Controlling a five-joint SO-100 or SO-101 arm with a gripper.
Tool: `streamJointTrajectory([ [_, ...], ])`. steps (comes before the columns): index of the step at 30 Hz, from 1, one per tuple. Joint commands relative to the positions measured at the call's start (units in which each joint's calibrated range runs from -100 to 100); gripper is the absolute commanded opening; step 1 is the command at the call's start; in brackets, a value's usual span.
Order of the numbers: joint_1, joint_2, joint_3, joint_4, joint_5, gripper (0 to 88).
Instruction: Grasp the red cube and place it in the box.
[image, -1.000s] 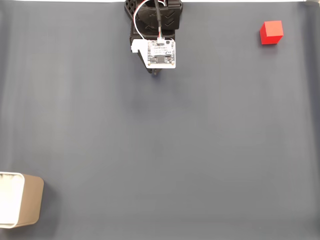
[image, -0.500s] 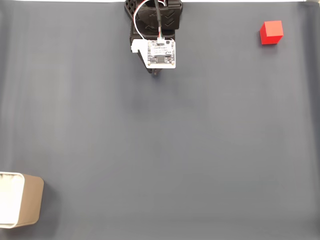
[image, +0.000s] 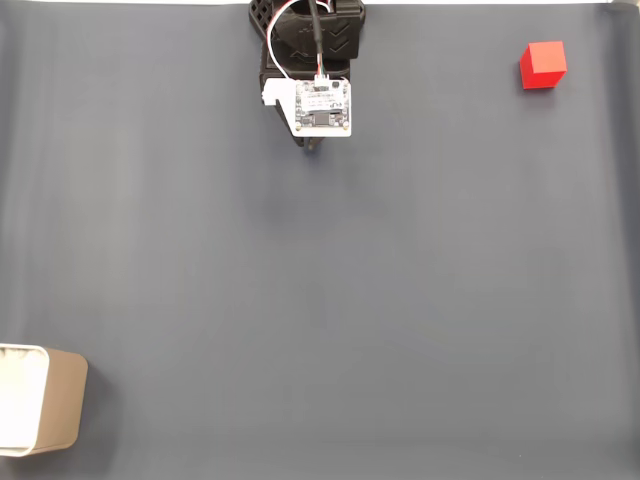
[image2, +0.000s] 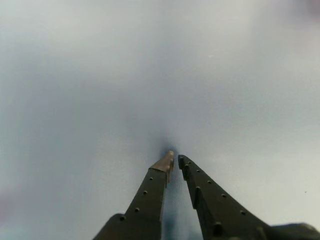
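Observation:
The red cube (image: 543, 65) sits on the grey mat at the top right of the fixed view. The box (image: 38, 412), cream-white with a tan side, stands at the bottom left, cut by the frame edge. My arm hangs at top centre with its white circuit board facing up, and the gripper (image: 314, 146) pokes out just below it, far from both cube and box. In the wrist view the gripper (image2: 175, 160) has its two dark fingers nearly touching at the tips, with nothing between them, close over the bare mat.
The grey mat (image: 320, 300) covers almost the whole fixed view, with a thin pale strip along its top edge. The arm's black base (image: 308, 30) sits at the top centre.

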Motion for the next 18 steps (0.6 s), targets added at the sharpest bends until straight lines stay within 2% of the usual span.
streamJointTrajectory([
  [1,0.56,0.09,0.45,1.04,-0.44,0.3],
  [18,0.56,0.09,0.45,1.04,-0.44,0.3],
])
